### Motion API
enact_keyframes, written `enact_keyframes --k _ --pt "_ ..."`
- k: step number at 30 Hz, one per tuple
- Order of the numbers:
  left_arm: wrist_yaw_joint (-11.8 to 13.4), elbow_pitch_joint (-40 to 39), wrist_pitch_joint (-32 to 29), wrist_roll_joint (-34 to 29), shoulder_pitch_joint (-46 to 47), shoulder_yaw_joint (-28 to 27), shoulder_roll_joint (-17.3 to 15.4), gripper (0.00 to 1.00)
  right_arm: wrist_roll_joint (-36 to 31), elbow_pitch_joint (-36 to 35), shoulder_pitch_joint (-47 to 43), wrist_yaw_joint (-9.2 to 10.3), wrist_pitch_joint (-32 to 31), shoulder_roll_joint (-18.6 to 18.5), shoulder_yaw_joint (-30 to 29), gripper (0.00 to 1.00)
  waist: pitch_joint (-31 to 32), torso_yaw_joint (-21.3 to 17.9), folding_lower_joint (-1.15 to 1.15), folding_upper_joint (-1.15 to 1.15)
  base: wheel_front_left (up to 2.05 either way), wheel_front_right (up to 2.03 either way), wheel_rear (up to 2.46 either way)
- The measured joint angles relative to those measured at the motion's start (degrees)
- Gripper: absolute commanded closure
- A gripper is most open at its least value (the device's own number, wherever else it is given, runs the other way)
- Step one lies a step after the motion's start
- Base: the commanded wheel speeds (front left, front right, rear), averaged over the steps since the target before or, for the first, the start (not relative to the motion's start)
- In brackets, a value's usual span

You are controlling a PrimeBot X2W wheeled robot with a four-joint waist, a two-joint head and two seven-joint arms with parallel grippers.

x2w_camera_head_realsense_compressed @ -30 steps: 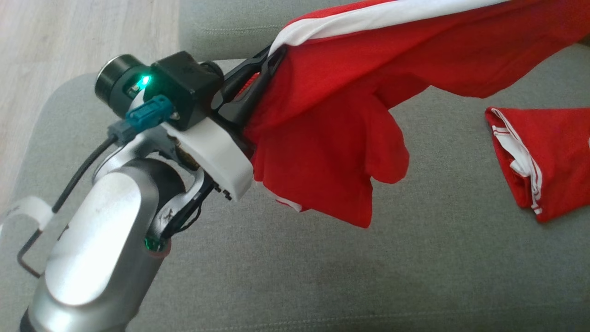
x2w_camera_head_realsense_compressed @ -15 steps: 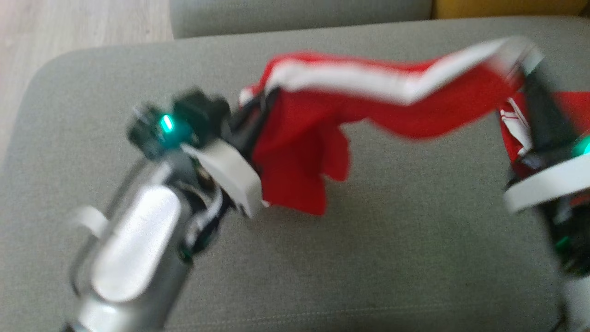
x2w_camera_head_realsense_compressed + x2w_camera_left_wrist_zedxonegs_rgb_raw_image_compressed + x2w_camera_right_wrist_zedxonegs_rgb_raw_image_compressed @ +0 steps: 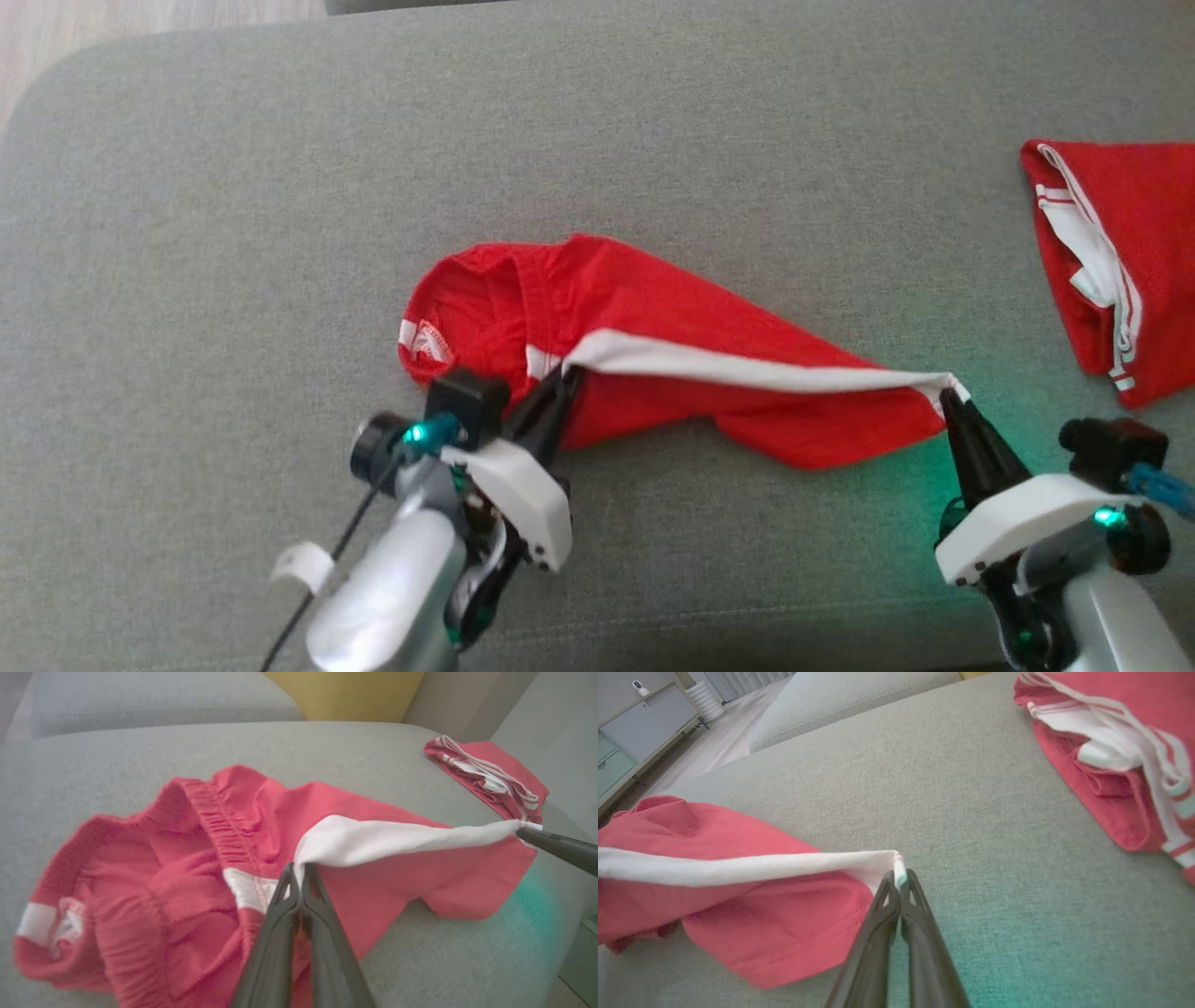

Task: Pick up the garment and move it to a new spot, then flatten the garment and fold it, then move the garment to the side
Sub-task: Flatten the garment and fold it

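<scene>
- The left gripper (image 3: 566, 375) is pinched shut on the white side stripe near the waistband. The right gripper (image 3: 950, 396) is clamped on the stripe's hem end, toward 4 o'clock.
- The garment (image 3: 672, 317) hung in the air a second ago. It now lies mid-cushion on the sofa (image 3: 233, 233), stretched between them, so relocation looks done and flattening comes next.
- Its waistband bunches toward 9 o'clock, hiding the layers beneath. A second red garment (image 3: 1139, 280) at 3 o'clock is cut off.

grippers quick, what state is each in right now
Left gripper: shut on the red shorts, at one end of their white stripe.
Right gripper: shut on the red shorts, at the stripe's other end.
</scene>
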State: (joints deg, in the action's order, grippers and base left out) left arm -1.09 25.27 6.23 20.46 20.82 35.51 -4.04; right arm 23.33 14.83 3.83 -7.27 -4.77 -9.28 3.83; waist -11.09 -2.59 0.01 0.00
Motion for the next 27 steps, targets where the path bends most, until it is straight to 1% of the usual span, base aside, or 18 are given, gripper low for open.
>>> enact_keyframes --k 1,2,3,5,7,10,13,17,21,24,27 --pt "0.02 0.6 0.63 0.27 -0.42 0.33 0.14 0.33 0.26 0.77 0.0 0.0 0.64 0.11 0.12 0.71 -0.11 0.0 0.0 0.0 0.0 0.0 0.0" --pt "0.08 0.97 1.29 0.44 -0.86 0.62 0.26 0.0 0.45 1.19 0.0 0.0 1.47 0.26 0.25 0.29 -0.16 -0.01 0.0 0.0 0.0 0.0 0.0" --pt "0.08 1.22 1.91 0.59 -1.21 0.69 0.41 0.0 0.47 1.46 0.01 0.0 2.18 0.47 0.44 0.0 -0.15 -0.03 0.0 0.0 0.0 0.0 0.0" --pt "0.15 1.27 3.37 1.1 -1.9 0.71 0.51 0.0 0.35 1.57 0.02 0.0 3.96 0.83 0.82 0.0 0.03 -0.09 0.0 0.0 0.0 0.0 0.0" --pt "0.93 0.93 4.9 0.92 -2.43 0.73 0.49 0.0 -0.24 0.94 0.02 0.0 6.06 0.86 0.89 0.0 0.36 -0.08 0.0 0.0 0.0 0.0 0.0" --pt "2.64 -1.54 6.77 -0.19 -3.71 0.56 0.2 0.0 -2.37 -1.38 0.02 0.0 8.82 0.32 0.64 0.0 1.04 0.1 0.0 0.0 0.0 0.0 0.0" --pt "4.63 -5.72 7.56 -1.24 -5.83 -0.53 -0.85 0.0 -4.71 -5.03 0.0 0.0 9.9 -0.45 0.09 0.0 1.87 0.35 0.0 0.0 0.0 0.0 0.0" --pt "8.12 -12.2 8.05 -1.65 -8.96 -5.08 -2.93 0.0 -7.42 -10.72 -0.88 0.0 10.05 -0.57 -1.15 0.0 3.1 0.77 0.0 0.0 0.0 0.0 0.0" --pt "10.96 -17.42 8.06 -1.64 -11.6 -10.0 -4.72 0.0 -9.53 -15.37 -4.04 0.0 8.26 -0.33 -2.66 0.0 4.5 1.23 -0.01 0.0 0.0 0.0 0.0" --pt "12.52 -20.09 8.09 -1.64 -13.8 -12.91 -6.01 0.0 -11.04 -18.3 -6.45 0.0 6.77 0.0 -3.1 0.0 5.59 1.66 -0.01 0.0 0.0 0.0 0.0" --pt "13.14 -21.31 8.25 -1.64 -16.36 -14.62 -7.44 0.0 -11.43 -20.52 -8.49 0.0 5.47 1.34 -3.41 0.0 6.57 1.95 -0.01 0.0 0.0 0.0 0.0"
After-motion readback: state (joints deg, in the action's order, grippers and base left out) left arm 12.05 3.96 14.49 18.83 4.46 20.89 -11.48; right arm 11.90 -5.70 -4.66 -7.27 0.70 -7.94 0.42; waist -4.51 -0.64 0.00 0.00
